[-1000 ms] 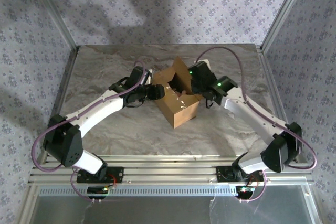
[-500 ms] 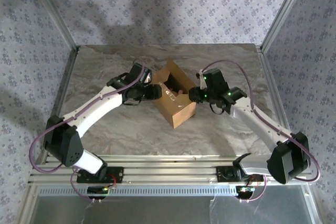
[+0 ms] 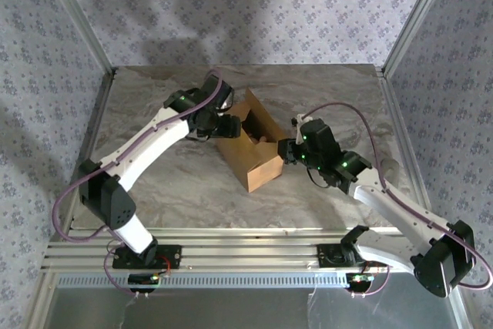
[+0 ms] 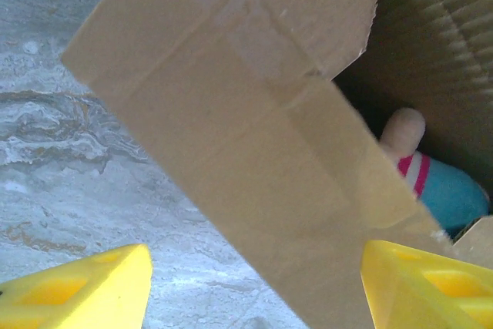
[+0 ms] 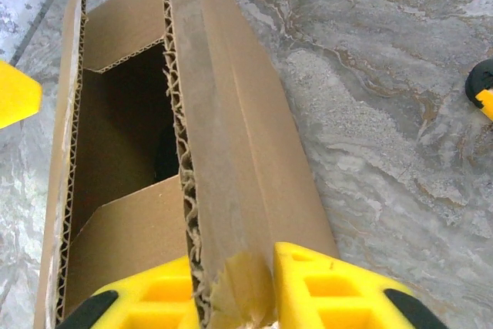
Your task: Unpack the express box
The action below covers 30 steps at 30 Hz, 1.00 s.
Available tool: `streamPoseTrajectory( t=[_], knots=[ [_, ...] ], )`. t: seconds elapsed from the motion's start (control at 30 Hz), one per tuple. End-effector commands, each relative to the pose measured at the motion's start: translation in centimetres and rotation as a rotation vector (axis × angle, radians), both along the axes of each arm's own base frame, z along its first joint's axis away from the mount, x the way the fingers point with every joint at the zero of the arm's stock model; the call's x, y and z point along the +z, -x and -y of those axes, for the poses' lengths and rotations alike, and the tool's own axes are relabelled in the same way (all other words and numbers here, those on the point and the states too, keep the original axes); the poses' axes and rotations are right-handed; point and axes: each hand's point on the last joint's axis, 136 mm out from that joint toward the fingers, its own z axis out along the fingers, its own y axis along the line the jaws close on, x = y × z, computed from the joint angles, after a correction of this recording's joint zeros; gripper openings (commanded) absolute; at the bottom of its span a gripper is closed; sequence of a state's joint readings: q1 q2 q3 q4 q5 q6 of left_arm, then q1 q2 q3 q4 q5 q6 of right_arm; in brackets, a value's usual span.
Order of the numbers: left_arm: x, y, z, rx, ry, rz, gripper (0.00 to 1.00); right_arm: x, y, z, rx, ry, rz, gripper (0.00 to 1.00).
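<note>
from above, the express box (image 3: 258, 161) sits at an angle on the marble table (image 3: 154, 105), with its top open and its flaps up. the left gripper (image 3: 231, 125) is at the box's upper left side, right by a raised flap. the right gripper (image 3: 286, 150) is against the box's right side. from this height i cannot tell how either pair of jaws stands.

in the left wrist view, a taped flap (image 4: 231, 136) of the express box (image 4: 447, 52) slants across between the two yellow fingers (image 4: 85, 290) of the left gripper (image 4: 254, 267). the fingers stand wide apart, one on each side of the flap, and neither presses on it. inside the box, just past the flap's right edge, lies a plush toy (image 4: 443, 190) with a pale rounded end, a pink and white stripe and a teal body. the table (image 4: 62, 152) shows to the left of the box.

in the right wrist view, the right gripper (image 5: 231, 267) is closing on a standing flap (image 5: 239, 136) of the express box (image 5: 115, 159). its yellow fingers (image 5: 339, 290) stand on either side of it, with the corrugated edge and a torn bit of tape between them. the inside of the box is dark. to the right of the box, well apart, a black and yellow utility knife (image 5: 481, 86) lies on the table (image 5: 385, 113), cut off by the frame edge. just left of the box a yellow tip (image 5: 15, 90) pokes in, and i cannot tell what it belongs to.
</note>
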<state>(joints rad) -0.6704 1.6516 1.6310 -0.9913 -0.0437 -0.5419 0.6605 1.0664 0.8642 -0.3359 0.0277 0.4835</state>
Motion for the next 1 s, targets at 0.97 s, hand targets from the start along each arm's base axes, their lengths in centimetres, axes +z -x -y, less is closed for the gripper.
streamPoseTrajectory(
  t=[0.97],
  knots=[
    [1.9,1.5,-0.3,-0.088,-0.349,0.023,0.72,0.5,-0.2,0.5,-0.208,0.116,0.05,0.06]
  ],
)
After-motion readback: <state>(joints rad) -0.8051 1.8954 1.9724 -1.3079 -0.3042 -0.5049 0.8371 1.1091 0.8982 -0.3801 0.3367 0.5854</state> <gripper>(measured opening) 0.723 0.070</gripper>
